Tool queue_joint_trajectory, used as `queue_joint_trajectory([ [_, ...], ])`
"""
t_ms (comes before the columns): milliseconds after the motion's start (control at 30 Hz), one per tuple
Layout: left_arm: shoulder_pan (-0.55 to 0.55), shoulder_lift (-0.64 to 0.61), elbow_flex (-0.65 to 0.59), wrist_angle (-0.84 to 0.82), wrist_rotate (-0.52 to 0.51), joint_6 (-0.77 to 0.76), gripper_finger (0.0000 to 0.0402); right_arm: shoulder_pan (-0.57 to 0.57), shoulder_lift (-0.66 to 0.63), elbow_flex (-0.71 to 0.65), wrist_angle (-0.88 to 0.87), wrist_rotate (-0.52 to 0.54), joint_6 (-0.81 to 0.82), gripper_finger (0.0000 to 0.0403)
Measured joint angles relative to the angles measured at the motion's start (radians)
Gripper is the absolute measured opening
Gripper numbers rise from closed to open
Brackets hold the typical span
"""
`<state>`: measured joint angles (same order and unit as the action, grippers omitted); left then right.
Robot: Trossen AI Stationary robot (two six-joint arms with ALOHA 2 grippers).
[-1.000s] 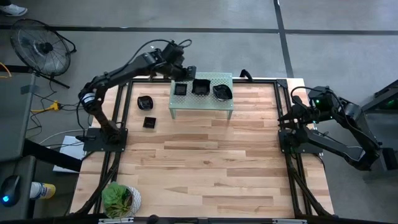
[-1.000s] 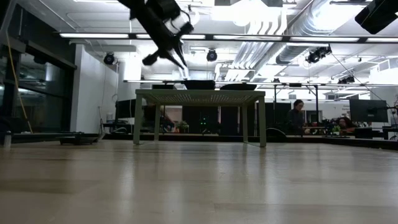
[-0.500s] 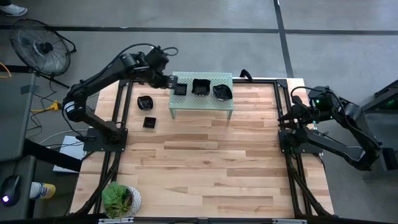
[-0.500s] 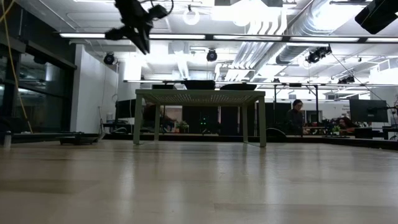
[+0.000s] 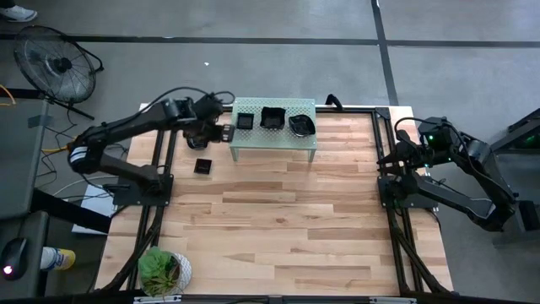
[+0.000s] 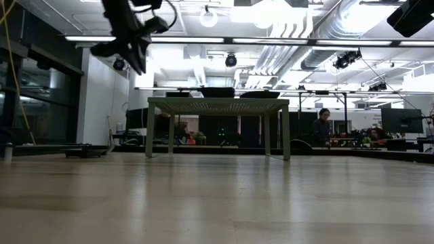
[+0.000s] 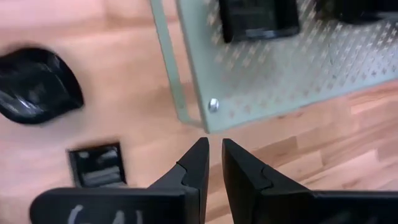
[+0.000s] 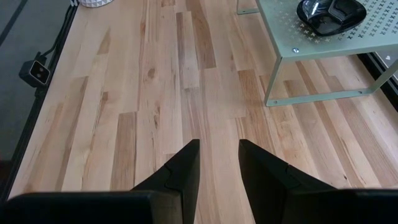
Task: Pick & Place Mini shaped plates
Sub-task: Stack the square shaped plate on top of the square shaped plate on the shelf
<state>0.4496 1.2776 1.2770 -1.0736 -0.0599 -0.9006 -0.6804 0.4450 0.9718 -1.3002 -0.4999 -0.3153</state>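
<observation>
Three glossy black mini plates sit on the pale green perforated shelf (image 5: pixel 274 142): a square one (image 5: pixel 244 122), another (image 5: pixel 272 117) and a rounded one (image 5: pixel 301 125). A small square plate (image 5: pixel 202 166) lies flat on the table left of the shelf. The left wrist view shows it (image 7: pixel 96 167) next to a rounded plate (image 7: pixel 37 93), which the left arm covers in the high view. My left gripper (image 5: pixel 221 133) (image 7: pixel 214 146) hovers off the shelf's left end, above the table, empty, with only a slit between its fingers. My right gripper (image 5: pixel 386 159) (image 8: pixel 219 144) waits at the table's right edge, narrowly open.
The shelf (image 6: pixel 217 105) stands on thin legs near the table's far edge, its near-left leg (image 7: pixel 171 68) close to my left gripper. A potted plant (image 5: pixel 164 270) sits at the near-left corner. Bare wood fills the middle and near side of the table.
My left gripper has swung away from the far-left part of the shelf, toward the table's left and near edges. It now hangs beside the shelf's left end, over the table plates. The plates on the shelf have stayed put.
</observation>
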Motion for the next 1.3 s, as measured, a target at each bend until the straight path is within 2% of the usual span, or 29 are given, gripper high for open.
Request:
queue_joint_trajectory([
  [233, 0.002, -0.136, -0.251, 0.106, 0.060, -0.127, 0.0042, 0.000, 0.000, 0.000, 0.000, 0.000, 0.000, 0.0106],
  [467, 0.002, -0.204, -0.396, 0.107, 0.102, -0.222, 0.0042, 0.000, 0.000, 0.000, 0.000, 0.000, 0.000, 0.0106],
  [633, 0.002, -0.204, -0.475, 0.177, 0.142, -0.213, 0.0045, 0.000, 0.000, 0.000, 0.000, 0.000, 0.000, 0.0106],
  [733, 0.002, -0.202, -0.528, 0.238, 0.151, -0.207, 0.0068, 0.000, 0.000, 0.000, 0.000, 0.000, 0.000, 0.0106],
  [1000, 0.002, -0.201, -0.632, 0.314, 0.110, -0.234, 0.0158, 0.000, 0.000, 0.000, 0.000, 0.000, 0.000, 0.0106],
  [1300, 0.001, -0.182, -0.651, 0.335, 0.070, -0.232, 0.0165, 0.000, 0.000, 0.000, 0.000, 0.000, 0.000, 0.0106],
])
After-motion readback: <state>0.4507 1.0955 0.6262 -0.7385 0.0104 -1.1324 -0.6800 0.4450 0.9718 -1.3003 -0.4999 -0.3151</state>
